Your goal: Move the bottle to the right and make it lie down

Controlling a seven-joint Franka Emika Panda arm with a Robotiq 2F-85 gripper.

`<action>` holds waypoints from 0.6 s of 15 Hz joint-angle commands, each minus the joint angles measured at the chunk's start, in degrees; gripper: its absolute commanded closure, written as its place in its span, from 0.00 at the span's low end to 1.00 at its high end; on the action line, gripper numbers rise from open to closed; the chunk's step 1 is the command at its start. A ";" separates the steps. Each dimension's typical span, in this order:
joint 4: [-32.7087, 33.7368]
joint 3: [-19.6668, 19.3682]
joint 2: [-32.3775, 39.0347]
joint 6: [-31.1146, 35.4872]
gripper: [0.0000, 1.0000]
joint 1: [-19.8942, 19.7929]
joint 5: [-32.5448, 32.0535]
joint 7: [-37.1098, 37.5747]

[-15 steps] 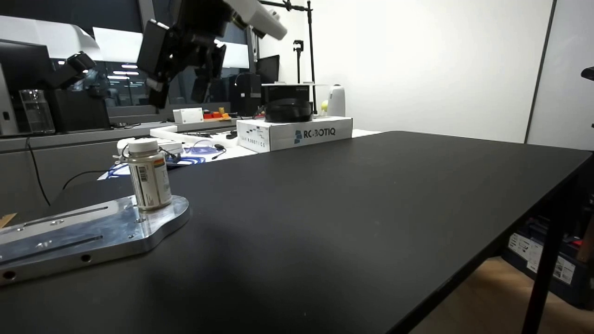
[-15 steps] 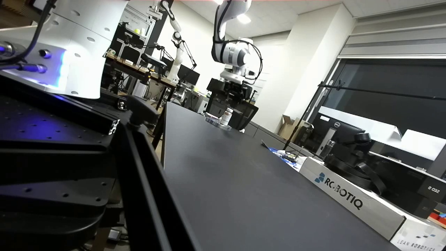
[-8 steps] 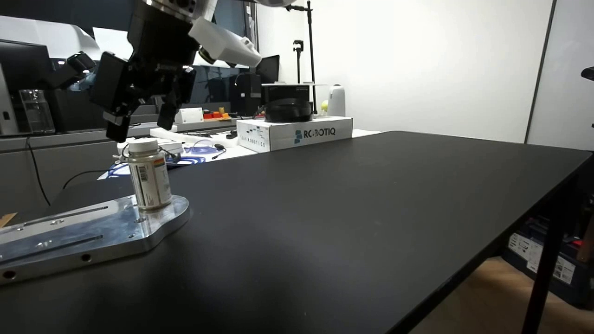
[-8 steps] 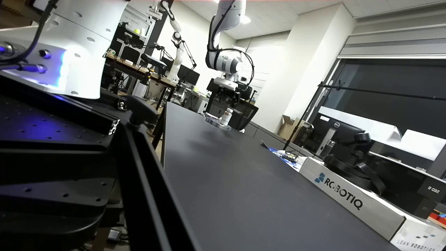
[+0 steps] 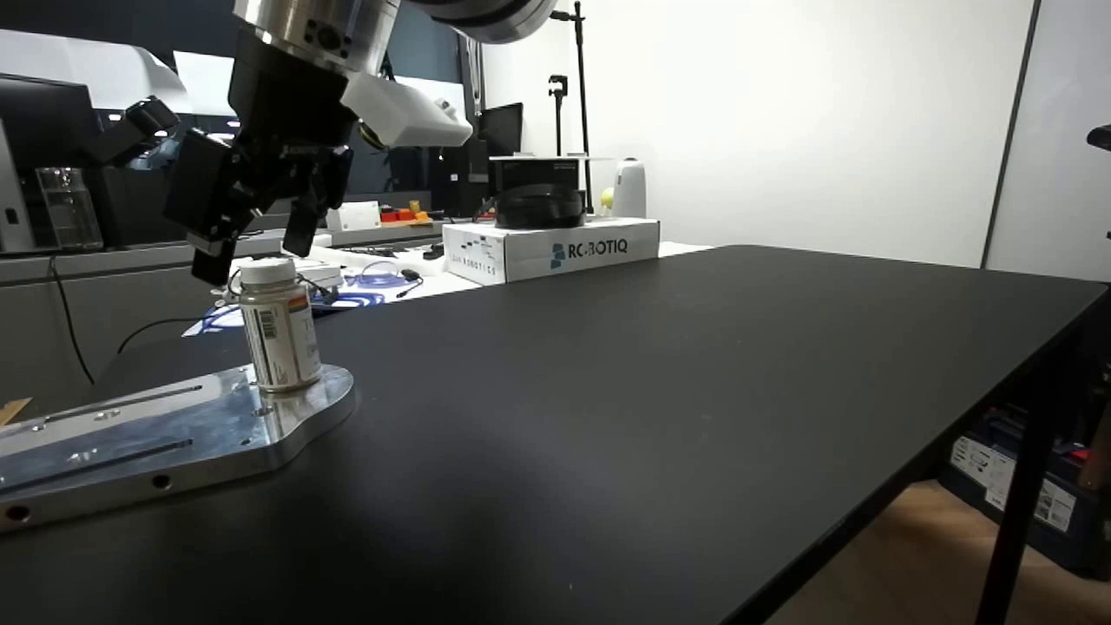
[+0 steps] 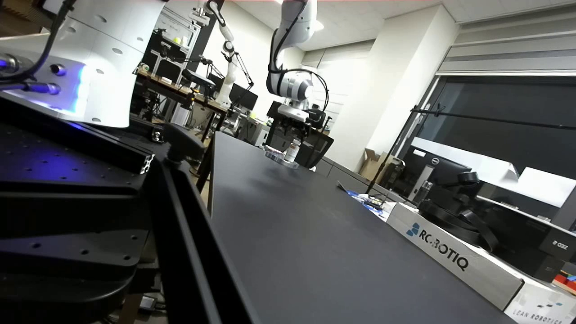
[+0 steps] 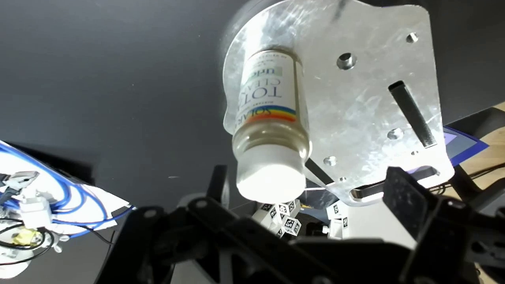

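One bottle (image 5: 281, 332), upright, near and below end effector (image 5: 255, 255), jaws apart.

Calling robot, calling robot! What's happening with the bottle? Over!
Gripper open, nothing gripped. Bottle upright on metal plate, not lying down yet. Plate possibly in the way when tipping.

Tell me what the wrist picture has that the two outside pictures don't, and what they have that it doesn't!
Only the wrist view shows little white cubes with black-and-white patterns.
Only the two exterior views show the long white ROBOTIQ box and the black thing on top of it.
All of them share the bottle, standing on the shiny metal plate, the dark table and the gripper, whose jaws stand apart in the wrist view.
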 commanded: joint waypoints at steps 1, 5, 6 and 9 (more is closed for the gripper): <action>3.72 -0.84 2.14 -0.76 0.00 0.68 0.39 -0.70; 4.84 -1.22 3.52 -0.88 0.00 0.86 0.32 -0.74; 4.94 -1.38 3.79 -0.89 0.00 0.90 0.29 -0.70; 5.26 -1.84 4.55 -0.85 0.00 0.94 0.23 -0.73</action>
